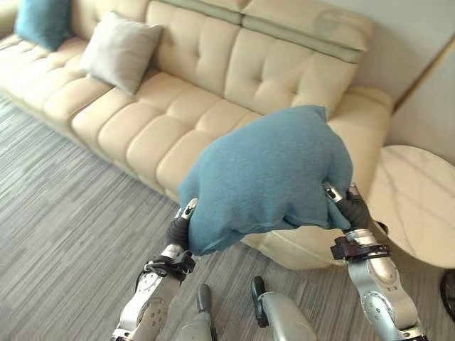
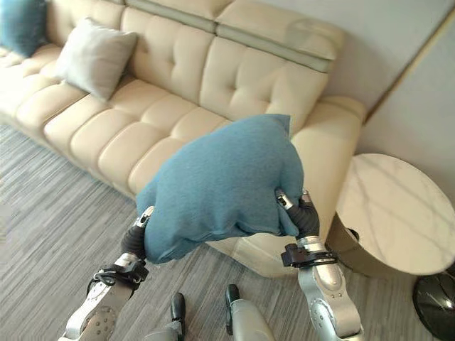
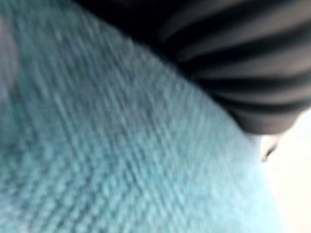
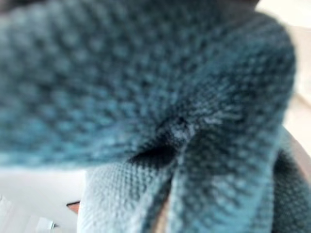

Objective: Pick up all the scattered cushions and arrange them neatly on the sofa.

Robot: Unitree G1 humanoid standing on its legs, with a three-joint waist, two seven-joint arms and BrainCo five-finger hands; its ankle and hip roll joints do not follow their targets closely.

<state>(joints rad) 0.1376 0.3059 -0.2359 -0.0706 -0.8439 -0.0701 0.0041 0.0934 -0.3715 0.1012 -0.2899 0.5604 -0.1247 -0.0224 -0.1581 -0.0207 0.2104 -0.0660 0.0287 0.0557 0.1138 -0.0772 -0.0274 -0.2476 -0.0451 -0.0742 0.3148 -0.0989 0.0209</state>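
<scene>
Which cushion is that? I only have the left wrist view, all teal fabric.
Observer: A big teal cushion, held up in front of the cream sofa.
Operator: Is the right hand on it too?
Observer: Yes, the right hand is at its one side, the left hand at the other.
Operator: Anything on the sofa yet?
Observer: A grey cushion leans on the backrest, with a second teal cushion beyond it.
</scene>
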